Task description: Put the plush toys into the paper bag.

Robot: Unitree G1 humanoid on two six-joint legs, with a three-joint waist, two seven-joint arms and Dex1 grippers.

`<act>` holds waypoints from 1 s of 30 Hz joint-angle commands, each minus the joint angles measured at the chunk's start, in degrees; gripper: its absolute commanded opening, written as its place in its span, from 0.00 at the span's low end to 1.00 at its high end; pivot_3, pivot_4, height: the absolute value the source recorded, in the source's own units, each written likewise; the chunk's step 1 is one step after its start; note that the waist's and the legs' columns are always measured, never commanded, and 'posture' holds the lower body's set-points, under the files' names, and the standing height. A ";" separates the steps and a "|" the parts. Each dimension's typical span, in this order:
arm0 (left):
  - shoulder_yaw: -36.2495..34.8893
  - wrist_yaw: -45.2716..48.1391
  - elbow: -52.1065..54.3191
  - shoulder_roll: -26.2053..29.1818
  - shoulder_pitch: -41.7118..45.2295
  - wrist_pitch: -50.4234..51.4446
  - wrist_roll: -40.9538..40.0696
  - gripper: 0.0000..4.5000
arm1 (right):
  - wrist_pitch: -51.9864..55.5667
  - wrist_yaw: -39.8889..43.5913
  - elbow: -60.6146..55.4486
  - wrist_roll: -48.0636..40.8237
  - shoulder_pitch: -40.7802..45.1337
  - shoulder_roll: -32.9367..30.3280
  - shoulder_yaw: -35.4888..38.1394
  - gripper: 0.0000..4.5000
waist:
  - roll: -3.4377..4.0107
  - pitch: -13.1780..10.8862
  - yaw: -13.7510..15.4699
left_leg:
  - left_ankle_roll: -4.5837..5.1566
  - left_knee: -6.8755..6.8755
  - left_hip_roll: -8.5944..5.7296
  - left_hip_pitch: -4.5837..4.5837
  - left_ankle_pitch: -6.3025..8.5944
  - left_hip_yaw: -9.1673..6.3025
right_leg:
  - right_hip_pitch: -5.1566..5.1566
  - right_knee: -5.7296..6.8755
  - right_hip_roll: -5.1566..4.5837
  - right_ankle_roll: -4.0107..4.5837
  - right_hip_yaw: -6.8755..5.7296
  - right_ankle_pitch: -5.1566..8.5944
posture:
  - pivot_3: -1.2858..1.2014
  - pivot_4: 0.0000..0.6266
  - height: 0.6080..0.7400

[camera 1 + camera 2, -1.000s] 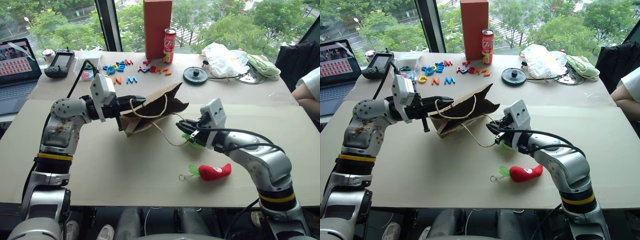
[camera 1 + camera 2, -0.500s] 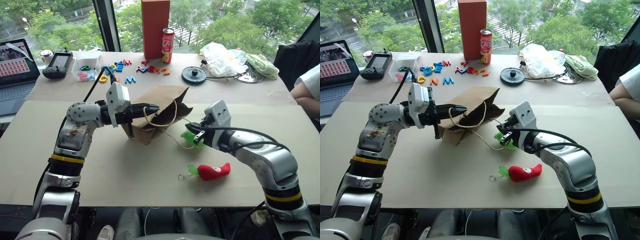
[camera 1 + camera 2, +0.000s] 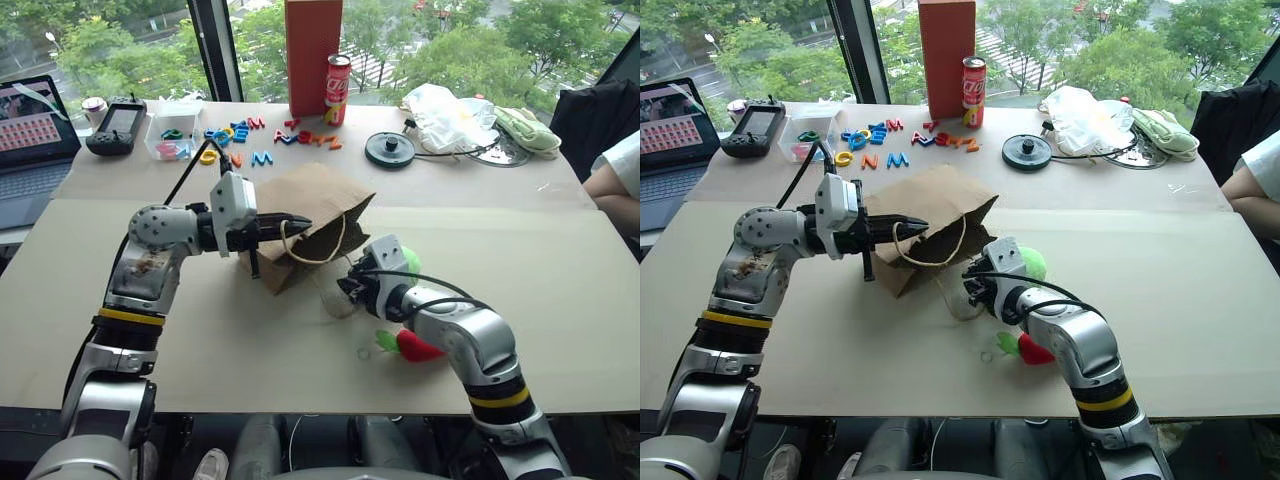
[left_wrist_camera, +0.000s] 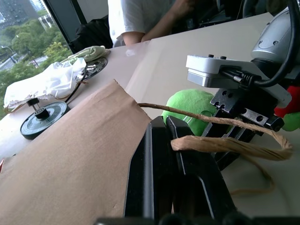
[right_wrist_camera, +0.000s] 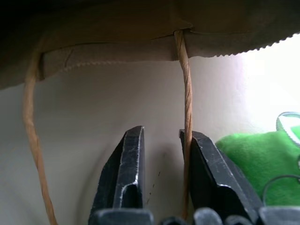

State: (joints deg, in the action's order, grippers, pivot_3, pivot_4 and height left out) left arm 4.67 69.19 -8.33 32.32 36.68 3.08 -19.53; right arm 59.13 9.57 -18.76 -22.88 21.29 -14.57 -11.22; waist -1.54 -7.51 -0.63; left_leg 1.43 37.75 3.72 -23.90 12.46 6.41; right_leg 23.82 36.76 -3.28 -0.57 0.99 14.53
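The brown paper bag (image 3: pixel 310 195) lies on its side on the table with its mouth facing me. My left gripper (image 3: pixel 300 222) is shut on one of its twine handles. Low at the bag's mouth, my right gripper (image 5: pixel 161 133) is open with nothing between its fingers; a twine strand runs along one finger. The light green plush toy (image 3: pixel 405 262) rests right beside that gripper, outside the bag. The red chili plush toy (image 3: pixel 415 345) lies on the table nearer me, partly hidden by my right forearm.
At the far edge stand a tall red box (image 3: pixel 313 50) and a cola can (image 3: pixel 339 88), with coloured letters (image 3: pixel 250 135), a black reel (image 3: pixel 391 150), a white plastic bag (image 3: pixel 450 115) and a pale green mitt (image 3: pixel 525 130). A laptop (image 3: pixel 35 140) is at the left, a person's arm (image 3: pixel 615 175) at the right.
My right gripper has sunk and shifted left to the bag's mouth, and its jaws have opened. The green toy now lies beside it. My left gripper keeps its hold.
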 commanded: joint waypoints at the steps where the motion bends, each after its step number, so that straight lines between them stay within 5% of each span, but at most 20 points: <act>1: -1.04 0.38 0.26 0.46 1.69 -1.68 0.17 0.00 | -1.59 -0.45 -1.85 1.65 0.95 0.14 1.66 0.66 | 0.00 0.00 0.00 | 0.00 0.00 0.00 -0.08 0.00 0.00 | 0.08 0.01 0.00 0.00 0.00 0.00 | 0.52 0.24 0.99; 5: -1.14 0.29 -0.09 0.41 1.61 -1.85 0.27 0.00 | -0.76 1.19 -5.12 1.18 0.65 -1.67 4.00 0.97 | 0.01 0.00 -0.06 | 0.00 0.00 0.01 -0.24 0.00 0.00 | 0.28 0.04 0.02 0.00 0.00 0.00 | 0.52 0.24 0.99; 13: -2.07 -0.68 0.44 0.47 0.84 -0.81 -0.39 0.00 | 2.18 4.90 -10.11 -2.13 4.19 -4.55 7.99 1.00 | 0.01 0.00 -0.20 | 0.00 0.00 0.03 -0.27 0.00 -0.03 | 0.29 0.03 0.04 0.00 -0.01 0.00 | 0.52 0.24 0.99; 19: -3.22 -2.12 1.98 0.00 1.55 2.11 -2.36 0.00 | -0.38 4.32 -4.94 1.56 6.09 -2.94 4.19 0.65 | 0.01 0.00 -0.21 | 0.00 0.00 0.06 -0.24 0.00 -0.03 | 0.30 0.09 0.09 0.01 0.00 -0.01 | 0.52 0.24 0.99; 27: -3.86 -2.75 3.76 0.13 1.39 4.14 -2.73 0.00 | -7.31 4.19 4.99 5.88 10.27 1.81 0.54 0.01 | 0.01 0.00 -0.16 | 0.00 0.00 0.01 -0.29 -0.01 0.00 | 0.33 0.05 0.04 0.01 0.00 -0.01 | 0.52 0.24 0.99; 30: -3.77 -2.78 4.41 0.18 1.04 4.43 -2.62 0.00 | -9.21 4.15 8.24 6.92 12.13 3.88 0.26 0.01 | 0.01 0.00 -0.24 | 0.00 0.00 0.03 -0.27 -0.01 0.00 | 0.33 0.08 0.07 0.01 0.00 -0.01 | 0.52 0.24 0.99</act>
State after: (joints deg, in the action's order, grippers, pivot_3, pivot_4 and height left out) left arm 1.91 66.82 -6.32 32.22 37.23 7.45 -21.02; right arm 52.54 13.62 -10.89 -16.69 31.85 -11.44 -10.98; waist -1.53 -7.51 -0.87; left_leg 1.43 37.75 3.75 -24.17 12.45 6.41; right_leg 24.15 36.84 -3.20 -0.56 0.98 14.52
